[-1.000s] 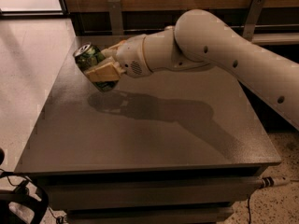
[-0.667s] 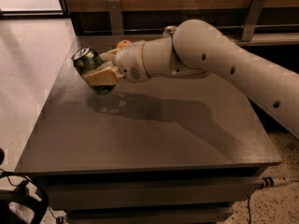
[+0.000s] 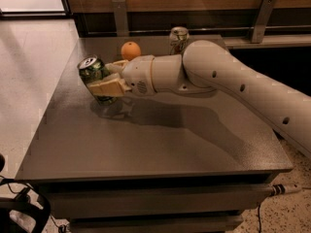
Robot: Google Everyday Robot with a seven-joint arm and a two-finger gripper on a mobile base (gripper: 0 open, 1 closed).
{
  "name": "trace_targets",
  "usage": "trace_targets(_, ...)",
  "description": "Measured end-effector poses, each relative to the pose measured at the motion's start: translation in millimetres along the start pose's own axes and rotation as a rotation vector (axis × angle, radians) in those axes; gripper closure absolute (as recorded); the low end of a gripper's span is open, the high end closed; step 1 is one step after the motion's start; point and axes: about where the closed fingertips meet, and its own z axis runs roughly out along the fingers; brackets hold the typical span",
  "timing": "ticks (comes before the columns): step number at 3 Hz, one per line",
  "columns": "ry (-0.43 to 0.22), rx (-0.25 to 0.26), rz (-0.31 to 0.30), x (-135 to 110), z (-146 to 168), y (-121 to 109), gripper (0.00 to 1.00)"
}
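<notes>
At the left of the frame you have the green can (image 3: 91, 68), tilted with its top leaning up and left, over the left part of the grey table (image 3: 160, 144). Your gripper (image 3: 100, 80) is clamped around its middle, one tan finger (image 3: 108, 87) across the front. To the right and farther back sits an orange (image 3: 130, 50). Further right, a second can (image 3: 179, 37) stands upright behind the arm (image 3: 228, 76).
</notes>
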Motion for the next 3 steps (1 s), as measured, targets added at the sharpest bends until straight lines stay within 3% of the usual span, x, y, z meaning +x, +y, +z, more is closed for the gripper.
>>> trace_targets(3, -0.096, -0.025, 0.034, 12.4, 4.0, -4.1, 1.00)
